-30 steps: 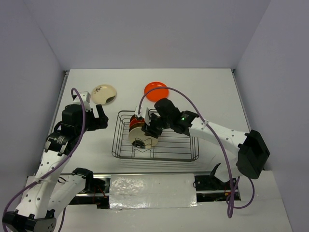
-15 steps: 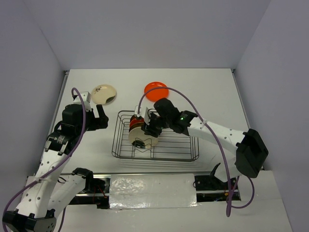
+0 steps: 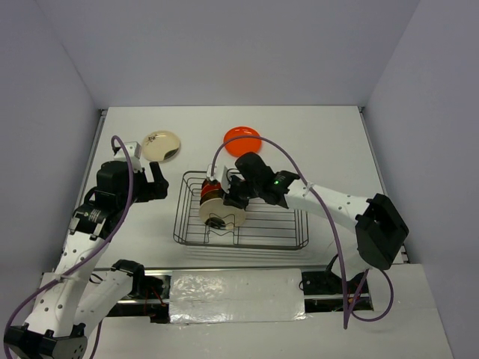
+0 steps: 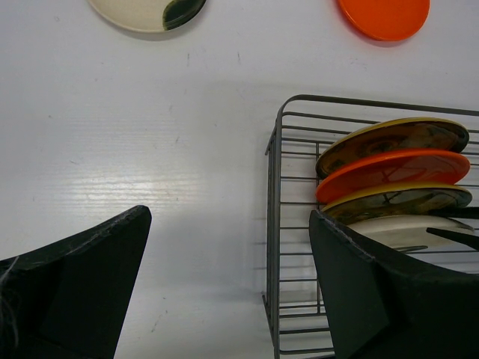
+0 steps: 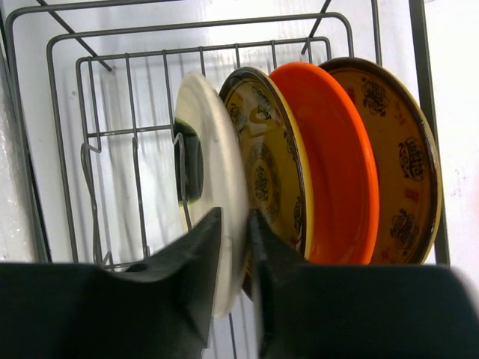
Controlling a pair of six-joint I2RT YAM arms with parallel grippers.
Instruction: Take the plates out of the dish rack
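Observation:
The dark wire dish rack (image 3: pixel 239 245) holds several plates on edge. In the right wrist view they stand left to right: a cream plate (image 5: pixel 213 164), a yellow-brown patterned plate (image 5: pixel 266 164), an orange-red plate (image 5: pixel 337 164) and another yellow-brown plate (image 5: pixel 393 164). My right gripper (image 5: pixel 234 224) is shut on the cream plate's rim, one finger on each face. It sits over the rack's left part (image 3: pixel 228 196). My left gripper (image 3: pixel 159 179) is open and empty, just left of the rack (image 4: pixel 273 224).
A cream plate with a dark patch (image 3: pixel 161 145) and an orange-red plate (image 3: pixel 242 139) lie flat on the white table behind the rack. Grey walls close in the table at the back and sides.
My right arm has shifted slightly left over the rack, with its gripper staying at the cream plate. The left arm and the plates on the table have not moved.

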